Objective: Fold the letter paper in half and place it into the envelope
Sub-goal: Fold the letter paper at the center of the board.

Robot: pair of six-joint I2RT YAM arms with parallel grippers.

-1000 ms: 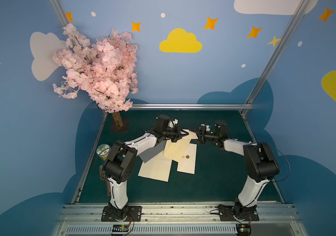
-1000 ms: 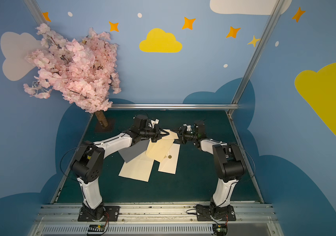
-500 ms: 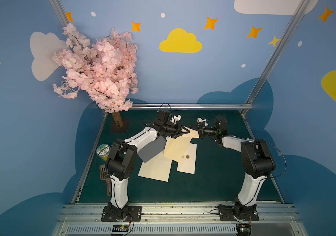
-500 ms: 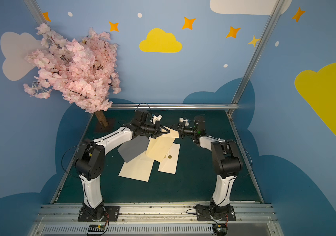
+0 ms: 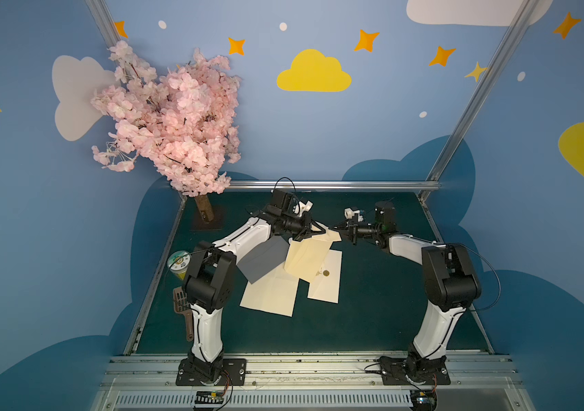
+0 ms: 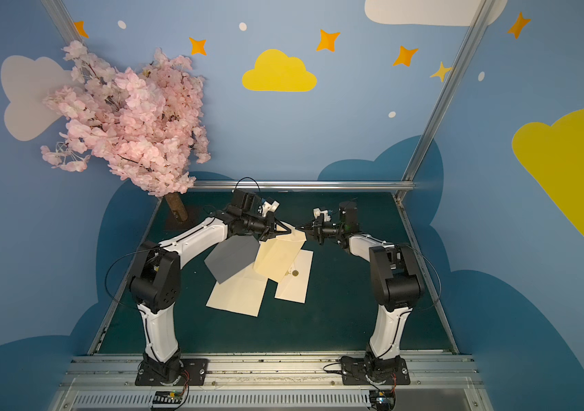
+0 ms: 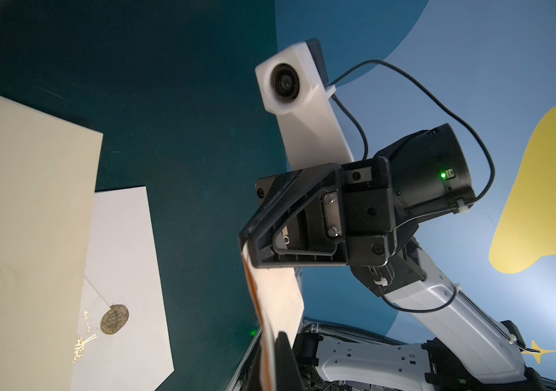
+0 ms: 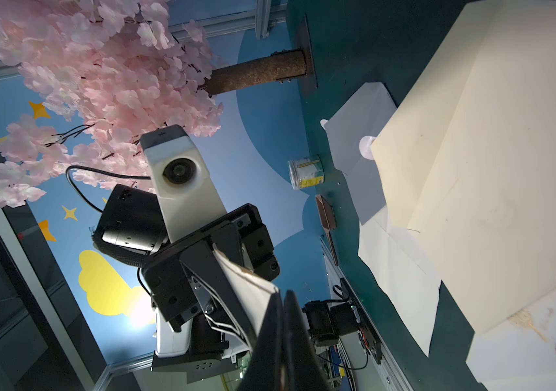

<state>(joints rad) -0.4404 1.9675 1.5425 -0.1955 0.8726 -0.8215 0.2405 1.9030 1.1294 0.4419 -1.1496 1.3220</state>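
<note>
**Over the Green Mat: Letter Paper Gripped at Its Upper Edge by Both Grippers**

Across the cell floor, a green mat [image 5: 372, 313] is laid. At its far left corner an artificial cherry-blossom tree [image 5: 173, 121] is mounted.

The letter paper [image 5: 304, 259], cream in colour, is held raised above the middle of the mat and hangs tilted from its upper edge. It is outside the envelope. Whether its lower edge touches anything beneath cannot be told.

A second cream sheet [image 5: 269, 295] is laid flat on the mat, nearer the robot bases than the letter paper. A grey sheet [image 5: 260, 261] is seen partly over its far left corner.

The white envelope [image 5: 326, 291] is laid flat on the mat just to the right of the cream sheet. Its left part is covered in both top views by the hanging letter paper.

The left gripper [image 5: 323, 231] is closed on the upper edge of the letter paper. The right gripper [image 5: 335, 227] is closed on the same edge, just beside the left one, tip facing tip.

A brown scoop [image 5: 181, 302] and a lidded cup [image 5: 178, 264] are placed near each other at the left border of the mat.

A gold seal [image 7: 114, 319] is fixed on the envelope, where a flap edge is seen to end in the left wrist view.
</note>
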